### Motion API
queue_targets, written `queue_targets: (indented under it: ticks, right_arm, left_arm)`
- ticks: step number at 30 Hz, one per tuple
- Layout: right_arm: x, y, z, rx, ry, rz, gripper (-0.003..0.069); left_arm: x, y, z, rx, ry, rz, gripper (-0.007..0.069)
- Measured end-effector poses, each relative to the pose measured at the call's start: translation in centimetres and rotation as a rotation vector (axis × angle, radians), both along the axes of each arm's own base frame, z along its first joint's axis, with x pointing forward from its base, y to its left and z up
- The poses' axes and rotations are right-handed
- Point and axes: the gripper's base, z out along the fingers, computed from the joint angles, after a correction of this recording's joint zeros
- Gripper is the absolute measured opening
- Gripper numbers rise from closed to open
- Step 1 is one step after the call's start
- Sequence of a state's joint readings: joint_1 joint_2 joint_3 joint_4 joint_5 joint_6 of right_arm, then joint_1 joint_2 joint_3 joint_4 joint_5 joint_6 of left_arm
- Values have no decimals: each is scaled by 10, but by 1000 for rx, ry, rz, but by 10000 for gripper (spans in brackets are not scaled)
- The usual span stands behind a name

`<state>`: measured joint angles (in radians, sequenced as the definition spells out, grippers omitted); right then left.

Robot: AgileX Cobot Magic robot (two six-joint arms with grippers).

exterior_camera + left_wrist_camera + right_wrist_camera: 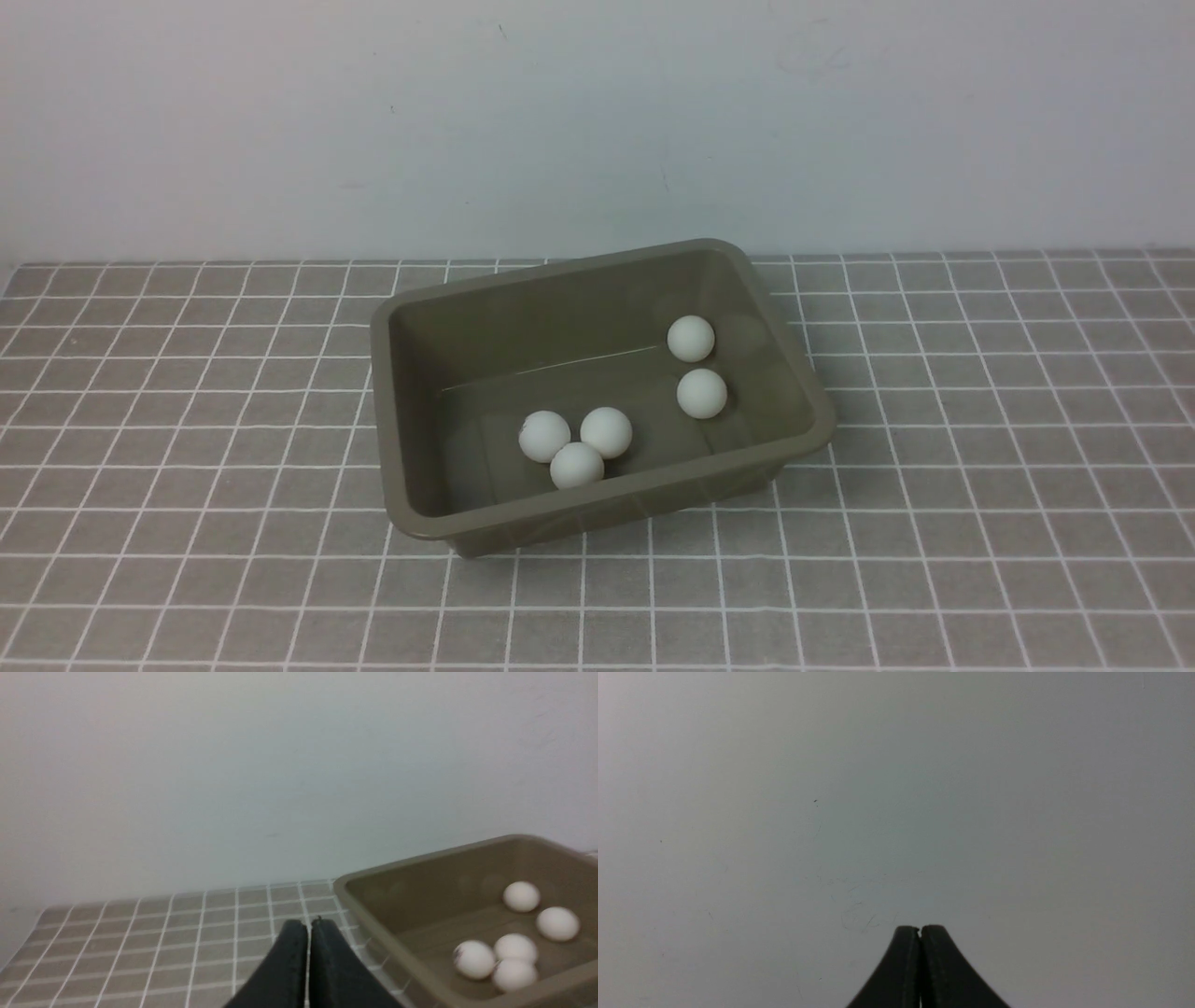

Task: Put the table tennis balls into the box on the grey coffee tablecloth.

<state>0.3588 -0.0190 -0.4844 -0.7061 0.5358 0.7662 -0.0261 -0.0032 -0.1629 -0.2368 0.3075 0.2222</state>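
Observation:
The olive-brown box (411, 411) (369, 914) stands in the middle of the grey coffee tablecloth (187, 448) (163, 938). Several white table tennis balls lie inside it: a cluster of three (576, 464) (474, 958) near its front wall and two (691, 338) (521, 896) toward its right end. Neither arm shows in the front view. In the left wrist view my left gripper (308, 924) is shut and empty, off the box's left side above the cloth. My right gripper (920, 929) is shut and empty, seen only against the plain wall.
A pale grey wall (597, 121) rises right behind the cloth's far edge. The cloth runs to the left, right and front of the box.

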Motion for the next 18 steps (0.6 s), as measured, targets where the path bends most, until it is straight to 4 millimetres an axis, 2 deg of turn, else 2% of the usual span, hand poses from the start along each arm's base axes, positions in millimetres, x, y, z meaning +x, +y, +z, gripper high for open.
queue_targets:
  ticks: [3, 6, 18]
  right_arm:
    - [0, 0, 0, 0, 1, 0, -11]
    - [0, 0, 0, -1, 1, -1, -10]
    - [0, 0, -1, -2, 2, -2, -10]
  left_arm:
    - [8, 4, -46, 38, 131, 70, -5]
    - [8, 5, -66, 72, 218, 72, -5]
    - [7, 5, -69, 86, 257, 70, -5]
